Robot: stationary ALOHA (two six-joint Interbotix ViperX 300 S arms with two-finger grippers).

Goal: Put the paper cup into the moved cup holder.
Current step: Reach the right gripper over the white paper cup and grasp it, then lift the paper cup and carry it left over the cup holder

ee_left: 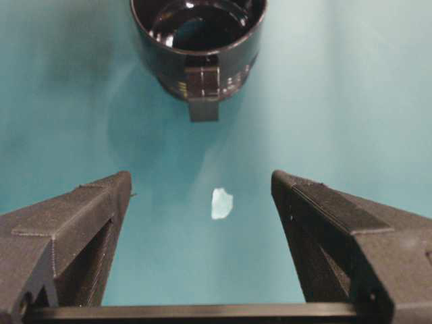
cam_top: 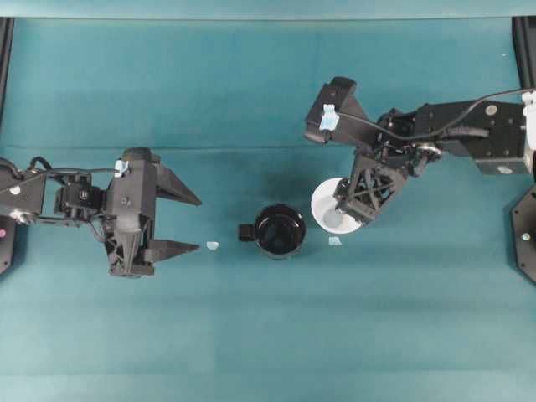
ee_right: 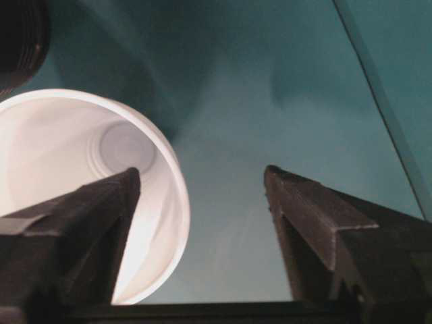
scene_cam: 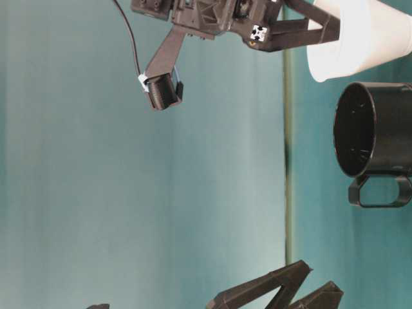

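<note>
Right gripper [ee_right: 202, 189] is straddling the paper cup [cam_top: 328, 201] wall, one finger inside the rim and one outside, jaws apart, not clamped, setting up a rim pinch; cup is standing just beside the cup holder [cam_top: 279, 231], handle side opposite; left gripper [ee_left: 202, 196] is idling wide apart beyond that handle.

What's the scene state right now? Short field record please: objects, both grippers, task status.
cup: white conical paper cup, upright, right of holder in the overhead view
holder: glossy black round cup holder, empty, handle toward left arm
right gripper: jaws apart, one finger inside the cup's rim, one outside; no grip shown
left gripper: open, holding nothing, facing holder
other: small pale scraps on teal table
task status: cup not yet in holder
</note>
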